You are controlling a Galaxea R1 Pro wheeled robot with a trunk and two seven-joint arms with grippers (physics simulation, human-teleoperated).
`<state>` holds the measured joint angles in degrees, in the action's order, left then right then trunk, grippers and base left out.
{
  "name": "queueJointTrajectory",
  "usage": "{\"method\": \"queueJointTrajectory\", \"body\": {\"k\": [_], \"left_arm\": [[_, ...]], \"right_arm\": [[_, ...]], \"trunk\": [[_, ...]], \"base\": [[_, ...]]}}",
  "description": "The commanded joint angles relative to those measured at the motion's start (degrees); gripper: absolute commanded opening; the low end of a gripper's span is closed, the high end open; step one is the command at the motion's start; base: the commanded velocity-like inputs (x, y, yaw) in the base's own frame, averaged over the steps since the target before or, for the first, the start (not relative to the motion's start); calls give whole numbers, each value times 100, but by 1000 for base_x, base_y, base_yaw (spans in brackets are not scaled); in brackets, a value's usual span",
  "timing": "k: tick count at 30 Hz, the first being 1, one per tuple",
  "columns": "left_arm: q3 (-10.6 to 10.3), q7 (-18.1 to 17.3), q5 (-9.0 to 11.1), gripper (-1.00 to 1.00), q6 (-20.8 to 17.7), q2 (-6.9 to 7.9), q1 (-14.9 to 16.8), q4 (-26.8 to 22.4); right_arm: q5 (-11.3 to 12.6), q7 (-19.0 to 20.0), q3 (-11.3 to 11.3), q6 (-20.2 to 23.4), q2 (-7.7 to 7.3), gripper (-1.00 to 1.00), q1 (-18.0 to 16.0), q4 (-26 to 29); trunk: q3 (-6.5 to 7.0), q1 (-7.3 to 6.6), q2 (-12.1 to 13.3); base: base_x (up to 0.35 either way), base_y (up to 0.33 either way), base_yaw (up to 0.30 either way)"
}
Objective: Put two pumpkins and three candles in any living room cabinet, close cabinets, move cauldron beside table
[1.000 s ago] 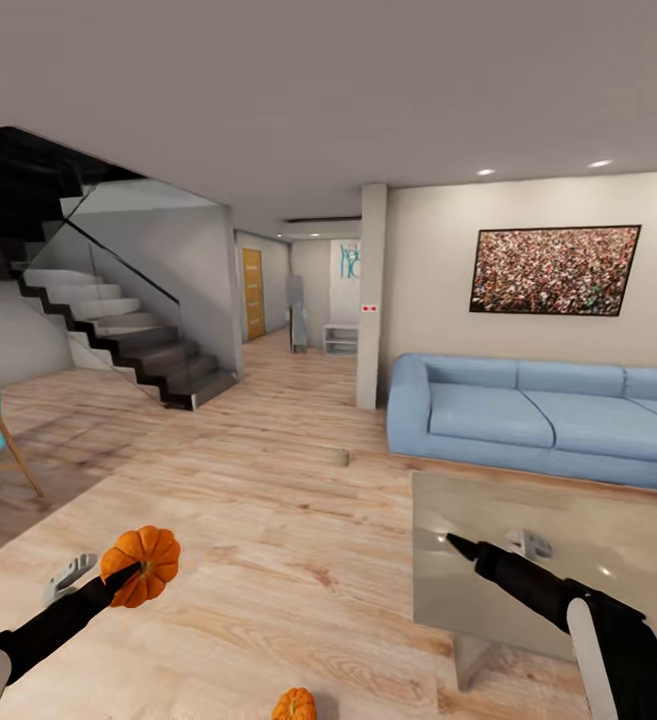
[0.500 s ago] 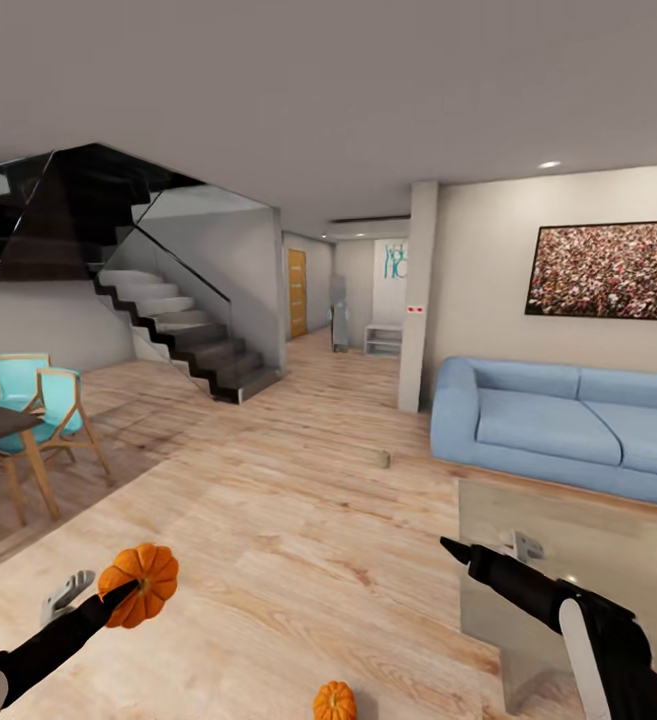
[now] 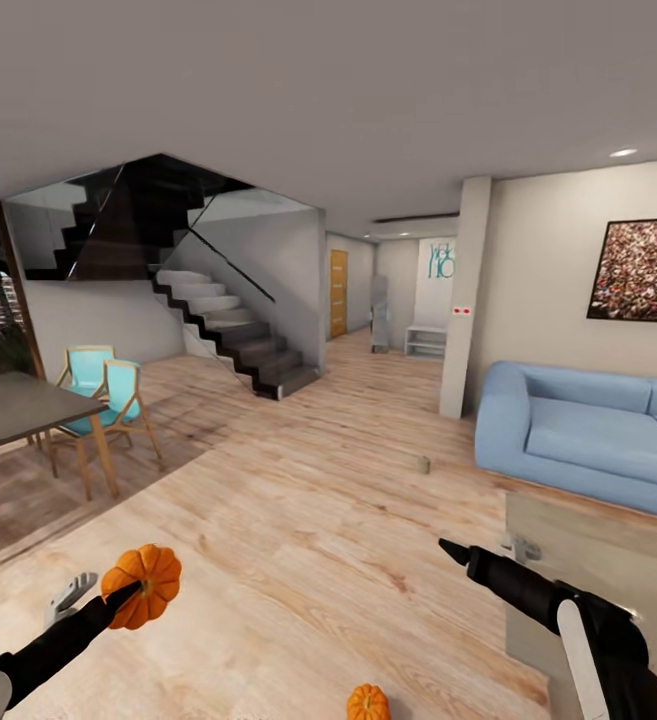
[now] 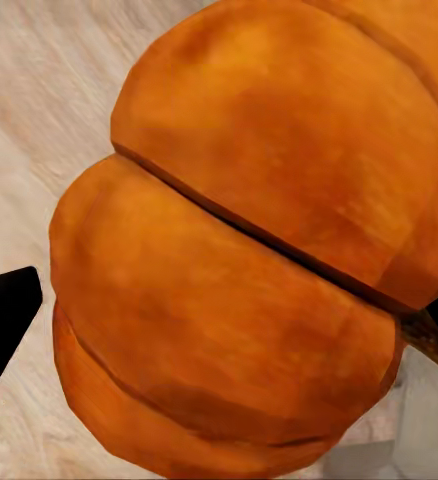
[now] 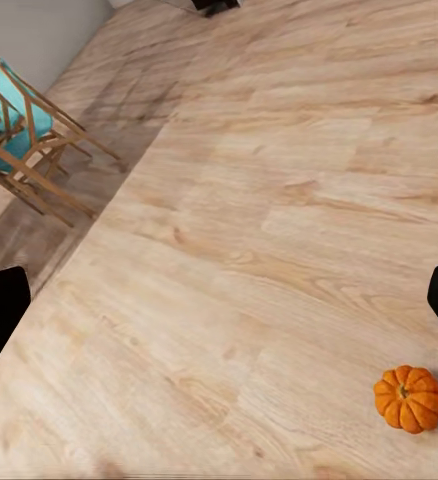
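Wood floor (image 3: pixel 298 520), blue sofa (image 3: pixel 588 440), staircase (image 3: pixel 238 335)

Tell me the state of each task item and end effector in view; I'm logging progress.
Bigger pumpkin: gripped by the left end effector, off the floor.
Smaller pumpkin: loose on the floor, upright.
Candle: standing on the floor near the sofa.
Right end effector: empty, open.

I can read no clear text from here. A white poster (image 3: pixel 440 260) on the far hallway wall carries teal lettering, too blurred to make out. A small red-marked plate (image 3: pixel 459 311) on the pillar (image 3: pixel 465 300) is illegible.
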<state>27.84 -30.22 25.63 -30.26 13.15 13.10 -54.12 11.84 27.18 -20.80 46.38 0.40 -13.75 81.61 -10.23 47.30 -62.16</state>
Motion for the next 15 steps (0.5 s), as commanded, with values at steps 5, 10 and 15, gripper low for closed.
{"method": "queueJointTrajectory", "body": {"k": [5, 10, 15], "left_arm": [[11, -10, 88, -100, 76, -34, 8, 140], [11, -11, 91, -100, 96, -39, 8, 177], [11, -11, 88, -100, 99, -40, 8, 182]], "right_arm": [[27, 24, -14, 38, 4, 100, -5, -26], [28, 24, -14, 32, 4, 100, -5, -187], [21, 24, -13, 30, 3, 100, -6, -260]], "trunk": [[-8, 1, -7], [-8, 1, -7], [-8, 1, -7]], "base": [[0, 142, 280], [0, 268, 280], [0, 289, 280]]}}
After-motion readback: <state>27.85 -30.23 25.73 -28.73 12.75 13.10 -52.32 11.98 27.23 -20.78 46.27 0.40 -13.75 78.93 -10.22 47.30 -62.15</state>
